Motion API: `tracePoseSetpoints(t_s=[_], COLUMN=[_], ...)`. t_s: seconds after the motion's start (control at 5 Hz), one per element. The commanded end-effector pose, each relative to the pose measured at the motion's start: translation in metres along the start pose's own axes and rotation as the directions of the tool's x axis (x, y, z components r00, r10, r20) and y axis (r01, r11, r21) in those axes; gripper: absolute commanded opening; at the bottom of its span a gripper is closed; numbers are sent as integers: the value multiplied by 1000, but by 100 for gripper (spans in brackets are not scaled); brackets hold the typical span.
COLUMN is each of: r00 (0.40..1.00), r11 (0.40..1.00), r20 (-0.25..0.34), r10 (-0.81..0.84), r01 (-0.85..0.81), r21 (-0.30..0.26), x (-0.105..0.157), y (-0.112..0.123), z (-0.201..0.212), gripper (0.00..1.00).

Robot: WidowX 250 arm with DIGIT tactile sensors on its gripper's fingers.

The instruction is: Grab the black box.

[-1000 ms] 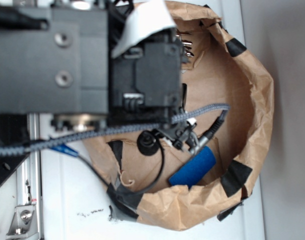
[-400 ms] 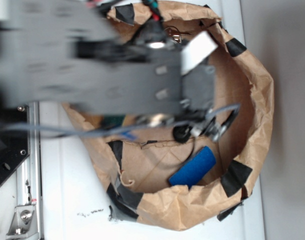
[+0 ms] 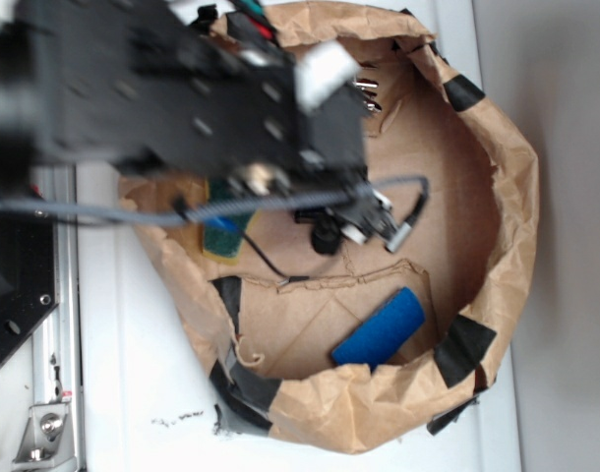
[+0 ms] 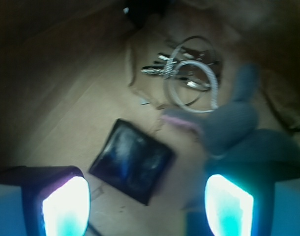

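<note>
In the wrist view the black box (image 4: 133,160) lies flat on the brown paper floor, glossy and turned at an angle. It sits just ahead of my gripper (image 4: 147,209), in line with the gap between the jaws. The gripper is open: its two glowing fingertips (image 4: 66,206) stand wide apart, with the near part of the box showing between them and no contact with the box. In the exterior view my blurred arm (image 3: 182,88) hangs over the upper left of the paper bag (image 3: 507,197) and hides the box and the fingers.
A ring of keys (image 4: 189,73) lies beyond the box, with a grey soft object (image 4: 228,123) to its right. A blue block (image 3: 379,327) rests near the bag's lower rim. A green sponge (image 3: 221,234) shows under the arm. Crumpled bag walls surround everything.
The arm has swung over the bag, reaching right and then drawing back to the left, still blurred. The green sponge now shows below it. The blue block has not moved.
</note>
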State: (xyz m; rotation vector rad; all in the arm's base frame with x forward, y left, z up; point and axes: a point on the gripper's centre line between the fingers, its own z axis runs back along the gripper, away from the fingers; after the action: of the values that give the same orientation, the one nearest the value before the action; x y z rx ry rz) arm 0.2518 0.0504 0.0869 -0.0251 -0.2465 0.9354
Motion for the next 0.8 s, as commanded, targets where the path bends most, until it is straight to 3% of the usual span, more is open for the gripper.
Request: tracePoseSetpoints(t_s=[0.0, 0.6], r00=[997, 997], r11=[998, 999], r20=[46, 68], r10=[61, 39], r01=[-62, -38], r21=[4, -25], x=[43, 47], y=[-16, -9], z=[-10, -7], gripper=[100, 100])
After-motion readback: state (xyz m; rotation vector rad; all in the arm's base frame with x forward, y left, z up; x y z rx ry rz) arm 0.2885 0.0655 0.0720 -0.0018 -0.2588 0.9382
